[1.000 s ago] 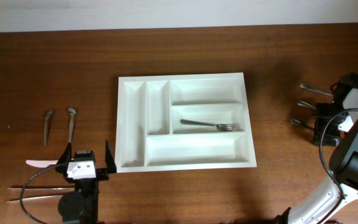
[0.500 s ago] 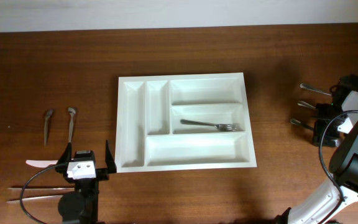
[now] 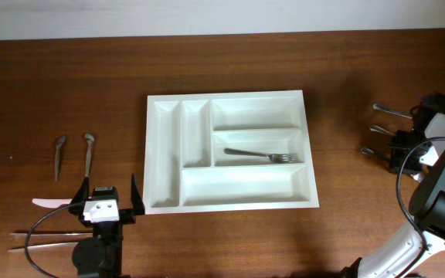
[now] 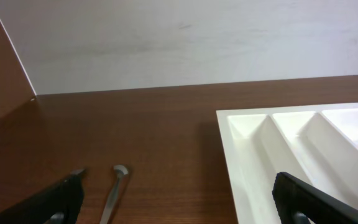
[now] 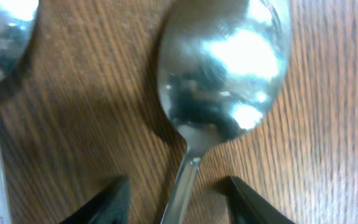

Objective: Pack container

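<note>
Right jaws have narrowed, part-open, astride a spoon [image 5: 222,68] on the wooden table [image 3: 52,77]; left jaws gape empty.

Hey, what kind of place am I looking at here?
Probably a robot test bench, not a kitchen: wooden table, white cutlery tray holding one fork, left arm and right arm at its edge.

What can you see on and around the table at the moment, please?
container: one, white, table centre
fork: one, silver, container's middle crosswise compartment
small spoons: two, silver, left of the container
flat utensil: one, whitish, front left; kind unclear
thin sticks: two, pale, front left corner
large spoons: three handles, silver, table's right side
table: one, brown wood
left hand: black, open, front left
right hand: black, fingers either side of a spoon handle
</note>
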{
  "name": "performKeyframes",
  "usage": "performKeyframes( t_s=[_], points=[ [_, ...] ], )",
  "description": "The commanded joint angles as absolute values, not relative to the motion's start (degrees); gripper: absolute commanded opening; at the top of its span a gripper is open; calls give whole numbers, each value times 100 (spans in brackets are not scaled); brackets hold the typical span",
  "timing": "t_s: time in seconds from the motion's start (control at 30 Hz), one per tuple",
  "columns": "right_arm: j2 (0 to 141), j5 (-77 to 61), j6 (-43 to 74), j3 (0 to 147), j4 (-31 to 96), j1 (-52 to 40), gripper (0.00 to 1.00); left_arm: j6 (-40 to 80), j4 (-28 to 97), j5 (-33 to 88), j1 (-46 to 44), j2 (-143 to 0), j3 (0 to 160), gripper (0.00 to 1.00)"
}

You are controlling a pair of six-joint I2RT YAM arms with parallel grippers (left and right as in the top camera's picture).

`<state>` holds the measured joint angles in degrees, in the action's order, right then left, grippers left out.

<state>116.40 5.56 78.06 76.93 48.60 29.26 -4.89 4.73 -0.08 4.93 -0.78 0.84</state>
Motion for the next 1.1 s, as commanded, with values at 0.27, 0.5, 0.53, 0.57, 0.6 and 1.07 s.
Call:
performKeyframes(
  t_s=[0.27,0.5,0.53,0.57,0.6,1.07],
  points=[
    [12027,298,7614,7516,5109,2926,4,-451,475,-27,464,-34,49,99],
    [12027,366,7496,8331,5837,2923,4,-454,475,-25,464,-34,49,99],
    [12025,364,7496,8512,6005,2912,4,-451,475,-27,464,-34,49,99],
    [12020,364,7496,8678,6156,2895,4,-454,475,-25,464,-34,49,99],
    [12014,366,7496,8849,6296,2873,4,-454,475,-27,464,-34,49,99],
    [11983,-163,7627,11260,7415,1546,4,-454,475,-27,464,-34,49,99]
  ],
)
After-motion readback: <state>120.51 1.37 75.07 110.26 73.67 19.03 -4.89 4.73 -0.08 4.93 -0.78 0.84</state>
